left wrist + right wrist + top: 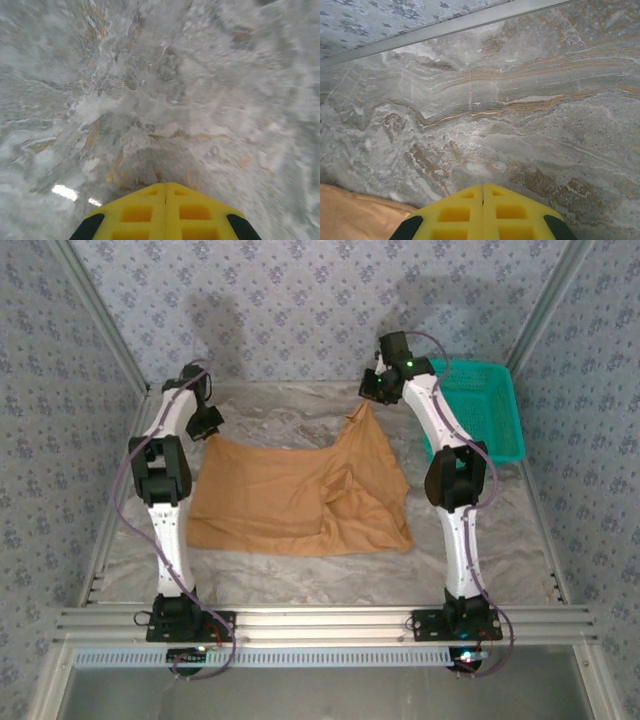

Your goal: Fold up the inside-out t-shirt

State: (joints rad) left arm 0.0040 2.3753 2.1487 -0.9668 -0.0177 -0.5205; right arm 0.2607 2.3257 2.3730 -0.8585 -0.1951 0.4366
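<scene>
Shirt lying spread in middle of table, a bit rumpled. Right gripper pinching shut on far right corner, holding it up in peak. Left gripper sitting shut at far left corner; can't tell if pinching cloth. Basket sitting far right.

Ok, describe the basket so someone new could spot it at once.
Start at the marbled table and go to its far right corner, just past the right arm. There sits the teal mesh basket, rigid and bright, unlike the soft orange-tan t-shirt spread mid-table.
</scene>
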